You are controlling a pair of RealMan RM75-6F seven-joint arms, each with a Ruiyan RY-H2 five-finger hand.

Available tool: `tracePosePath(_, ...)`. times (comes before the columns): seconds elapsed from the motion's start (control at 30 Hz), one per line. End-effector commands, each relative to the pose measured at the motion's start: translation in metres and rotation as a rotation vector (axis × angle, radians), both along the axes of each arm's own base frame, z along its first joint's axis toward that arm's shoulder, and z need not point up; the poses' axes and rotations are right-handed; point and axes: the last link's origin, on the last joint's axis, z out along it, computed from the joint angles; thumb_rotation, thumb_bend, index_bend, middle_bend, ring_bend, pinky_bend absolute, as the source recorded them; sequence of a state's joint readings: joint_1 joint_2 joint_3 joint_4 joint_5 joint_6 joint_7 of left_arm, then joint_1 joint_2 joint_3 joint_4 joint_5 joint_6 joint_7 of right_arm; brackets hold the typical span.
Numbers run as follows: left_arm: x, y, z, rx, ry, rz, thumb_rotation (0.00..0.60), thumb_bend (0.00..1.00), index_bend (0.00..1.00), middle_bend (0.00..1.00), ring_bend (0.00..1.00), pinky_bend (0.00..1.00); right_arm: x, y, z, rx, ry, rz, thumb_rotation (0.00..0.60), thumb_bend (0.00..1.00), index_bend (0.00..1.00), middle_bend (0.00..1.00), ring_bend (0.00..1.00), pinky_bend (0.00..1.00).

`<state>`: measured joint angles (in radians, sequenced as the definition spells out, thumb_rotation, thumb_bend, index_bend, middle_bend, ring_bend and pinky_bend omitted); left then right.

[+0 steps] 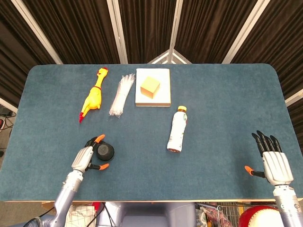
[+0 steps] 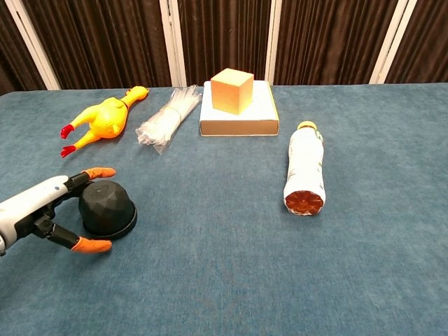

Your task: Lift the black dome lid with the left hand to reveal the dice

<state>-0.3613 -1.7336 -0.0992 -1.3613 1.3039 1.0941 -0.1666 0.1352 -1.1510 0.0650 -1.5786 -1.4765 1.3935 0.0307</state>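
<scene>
The black dome lid (image 2: 106, 208) sits on the blue desk (image 2: 224, 280) at near left. The left robot hand (image 2: 52, 210) brackets it from the left, fingers spread around it, not clearly gripping. The right robot hand (image 1: 273, 161) lies flat at near right, fingers apart, holding nothing.

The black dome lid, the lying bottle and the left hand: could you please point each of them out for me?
black dome lid (image 2: 108, 203), chest view, on the dome's faceted front.
bottle (image 2: 305, 166), chest view, on the middle of its white body.
left hand (image 1: 85, 158), head view, on the back of the hand.
</scene>
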Motion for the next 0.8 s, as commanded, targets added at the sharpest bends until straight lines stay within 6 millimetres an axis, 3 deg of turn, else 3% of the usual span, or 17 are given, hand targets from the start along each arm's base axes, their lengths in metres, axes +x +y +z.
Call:
tracePosePath(0.03, 0.0013, 0.0006, 0.0000, 0.006, -0.006, -0.003, 0.600, 0.15, 0.10, 0.24, 0.00, 0.00, 0.0007, -0.0006, -0.0019, 0.004, 0.000, 0.000, 0.600, 0.15, 0.00, 0.00, 0.11, 0.00)
tracePosePath(0.3, 0.0007, 0.0035, -0.0002, 0.020, -0.006, 0.000, 0.600, 0.24, 0.10, 0.26, 0.00, 0.00, 0.0017, -0.0057, -0.0044, 0.016, -0.007, 0.000, 0.600, 0.15, 0.00, 0.00, 0.11, 0.00)
tracePosePath(0.57, -0.0034, 0.0038, -0.0029, 0.001, 0.018, 0.005, 0.600, 0.08, 0.10, 0.20, 0.00, 0.00, 0.0017, -0.0015, -0.0043, 0.014, -0.009, 0.002, 0.600, 0.15, 0.00, 0.00, 0.11, 0.00)
tracePosePath(0.7, -0.0024, 0.0034, -0.0039, -0.006, 0.028, -0.001, 0.600, 0.08, 0.10, 0.21, 0.00, 0.00, 0.0022, -0.0026, -0.0055, 0.019, -0.011, 0.001, 0.600, 0.15, 0.00, 0.00, 0.11, 0.00)
tracePosePath(0.8, -0.0018, 0.0029, -0.0047, -0.003, 0.031, 0.000, 0.600, 0.14, 0.10, 0.26, 0.00, 0.00, 0.0026, -0.0020, -0.0051, 0.018, -0.015, 0.002, 0.600, 0.15, 0.00, 0.00, 0.11, 0.00)
